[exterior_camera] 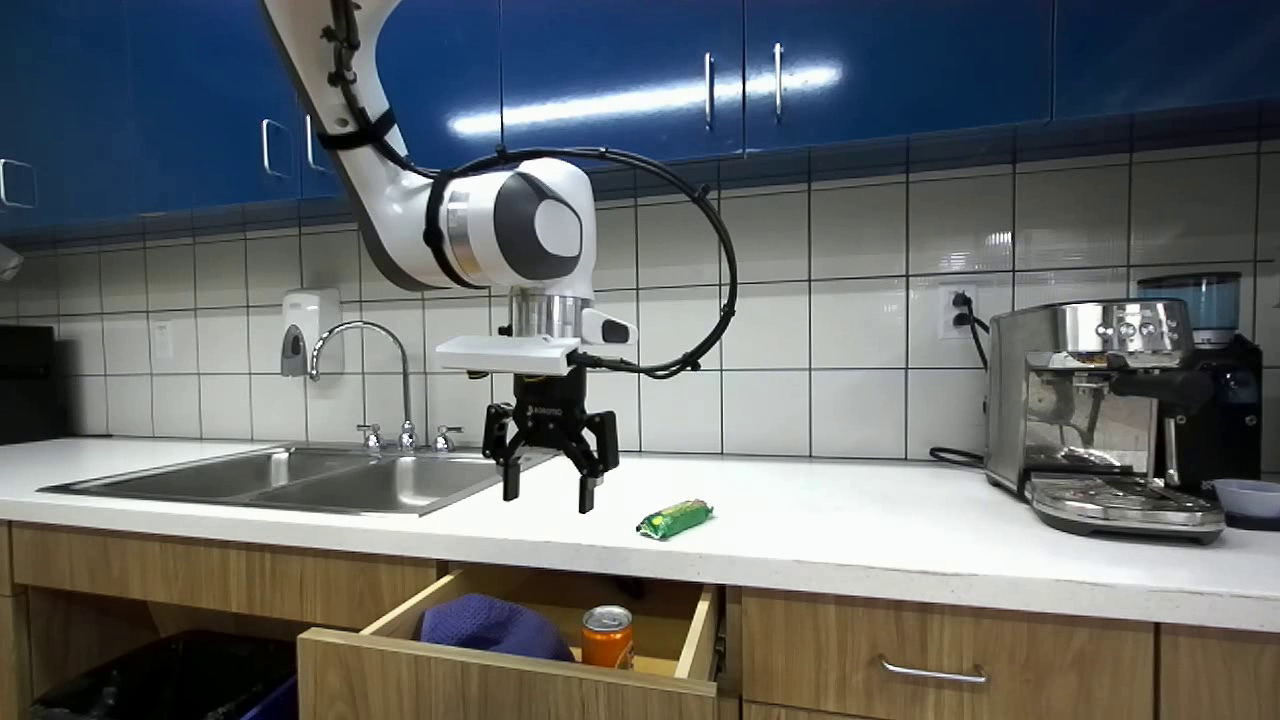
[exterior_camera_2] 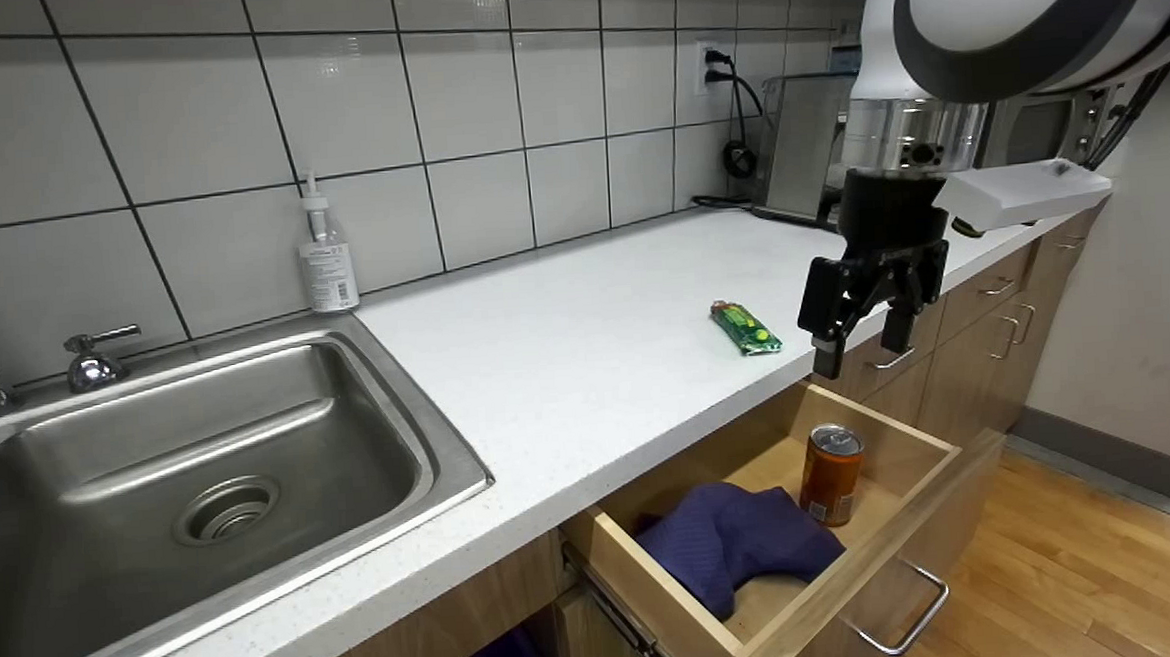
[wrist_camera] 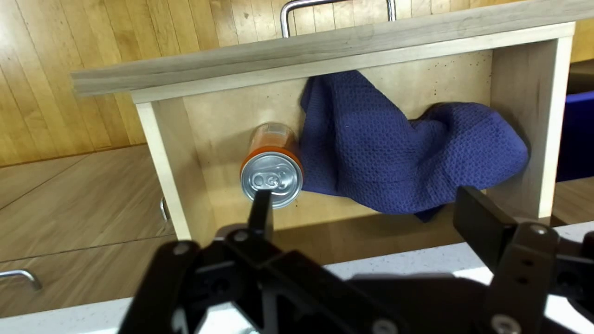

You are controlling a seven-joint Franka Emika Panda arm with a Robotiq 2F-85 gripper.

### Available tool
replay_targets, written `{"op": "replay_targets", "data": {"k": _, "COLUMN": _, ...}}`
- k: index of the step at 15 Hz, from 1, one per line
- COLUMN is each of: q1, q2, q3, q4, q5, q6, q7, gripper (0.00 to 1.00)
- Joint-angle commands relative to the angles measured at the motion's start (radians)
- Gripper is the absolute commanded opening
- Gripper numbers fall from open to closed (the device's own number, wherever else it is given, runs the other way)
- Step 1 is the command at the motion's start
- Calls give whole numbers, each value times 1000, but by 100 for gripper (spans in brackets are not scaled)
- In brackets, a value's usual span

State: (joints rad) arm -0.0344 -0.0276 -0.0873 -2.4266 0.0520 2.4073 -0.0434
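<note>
Currently, the end effector hangs empty, jaws parted. Below it, an orange beverage can stands, long axis vertical.

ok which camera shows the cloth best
The wrist view: seen from above, the cloth is largest, weave clear. Both exterior views show it smaller; in an exterior view the drawer front hides its lower part.

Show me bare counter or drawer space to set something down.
The widest free stretch of counter lies between the green packet and the espresso machine; another between packet and sink. The drawer is more crowded: the purple cloth covers much of it, beside the orange can, with a narrow bare strip between can and side wall.
</note>
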Motion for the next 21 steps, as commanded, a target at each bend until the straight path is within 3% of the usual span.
{"op": "replay_targets", "data": {"k": 1, "q1": -10, "q2": 0, "q3": 9, "q4": 1, "q5": 0, "q6": -3, "q7": 0, "gripper": 100}}
{"op": "replay_targets", "data": {"k": 9, "q1": -10, "q2": 0, "q3": 9, "q4": 1, "q5": 0, "q6": -3, "q7": 0, "gripper": 100}}
{"op": "replay_targets", "data": {"k": 21, "q1": 2, "q2": -71, "q3": 35, "q4": -156, "q5": -81, "q6": -27, "q7": 115, "gripper": 100}}
